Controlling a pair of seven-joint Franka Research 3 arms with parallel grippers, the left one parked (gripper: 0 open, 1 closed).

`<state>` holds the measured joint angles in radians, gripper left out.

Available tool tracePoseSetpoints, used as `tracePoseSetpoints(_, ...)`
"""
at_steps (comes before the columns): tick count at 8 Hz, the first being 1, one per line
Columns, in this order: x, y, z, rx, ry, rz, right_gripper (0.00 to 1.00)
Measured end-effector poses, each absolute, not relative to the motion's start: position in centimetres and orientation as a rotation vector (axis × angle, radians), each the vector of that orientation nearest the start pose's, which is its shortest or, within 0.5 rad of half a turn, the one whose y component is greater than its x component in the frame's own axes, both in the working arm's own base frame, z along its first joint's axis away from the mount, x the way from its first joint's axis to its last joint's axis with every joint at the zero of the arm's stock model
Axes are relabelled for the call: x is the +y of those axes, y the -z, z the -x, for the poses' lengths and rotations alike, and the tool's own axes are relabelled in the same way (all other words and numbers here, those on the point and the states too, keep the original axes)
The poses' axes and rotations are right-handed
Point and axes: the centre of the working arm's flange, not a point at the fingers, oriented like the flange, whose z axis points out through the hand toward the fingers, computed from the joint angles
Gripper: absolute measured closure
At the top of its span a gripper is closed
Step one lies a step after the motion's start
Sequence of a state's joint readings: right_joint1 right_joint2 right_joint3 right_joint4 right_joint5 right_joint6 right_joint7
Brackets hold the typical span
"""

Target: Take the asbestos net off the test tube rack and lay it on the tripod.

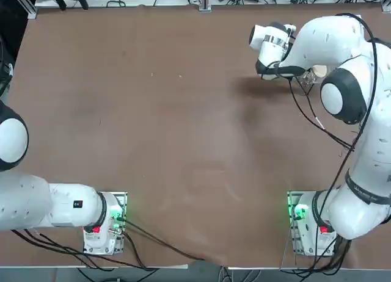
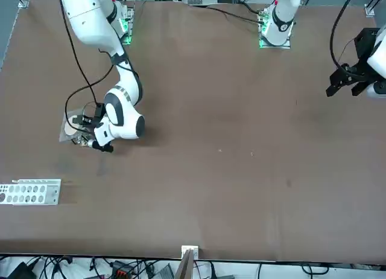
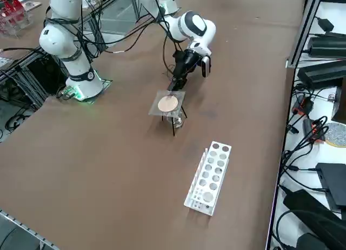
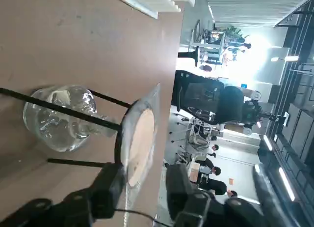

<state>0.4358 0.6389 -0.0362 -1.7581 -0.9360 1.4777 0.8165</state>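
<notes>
Grey mesh, one asbestos net (image 3: 168,104), sits flat on one tripod (image 3: 174,122); I see my right gripper (image 3: 177,86) at its edge, two fingers (image 4: 179,186) spread, one empty test tube rack (image 3: 210,177) well apart.

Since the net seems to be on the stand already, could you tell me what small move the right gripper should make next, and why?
Probably draw the right gripper straight back. The asbestos net lies on the tripod, the test tube rack is bare, and the fingers stand open either side of the net's edge.
</notes>
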Motion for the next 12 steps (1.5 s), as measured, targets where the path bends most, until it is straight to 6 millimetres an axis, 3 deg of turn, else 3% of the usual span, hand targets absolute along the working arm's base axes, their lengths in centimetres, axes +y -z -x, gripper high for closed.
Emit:
tracePoseSetpoints(2, 14.6, -21.4, -57.1, -0.018, 0.172, -1.899, 0.06)
tracePoseSetpoints(3, 14.9, -21.6, -57.2, -0.014, 0.168, -1.901, 0.0)
tracePoseSetpoints(5, 16.3, -23.3, -58.0, 0.022, 0.215, -1.94, 0.0)
tracePoseSetpoints(6, 17.0, -25.5, -58.7, 0.029, 0.266, -1.96, 0.0)
tracePoseSetpoints(9, 18.2, -35.4, -61.6, 0.056, 0.39, -2.085, 0.0)
tracePoseSetpoints(11, 17.5, -42.3, -63.1, 0.07, 0.441, -2.189, 0.0)
tracePoseSetpoints(12, 16.1, -45.4, -63.7, 0.075, 0.462, -2.242, 0.0)
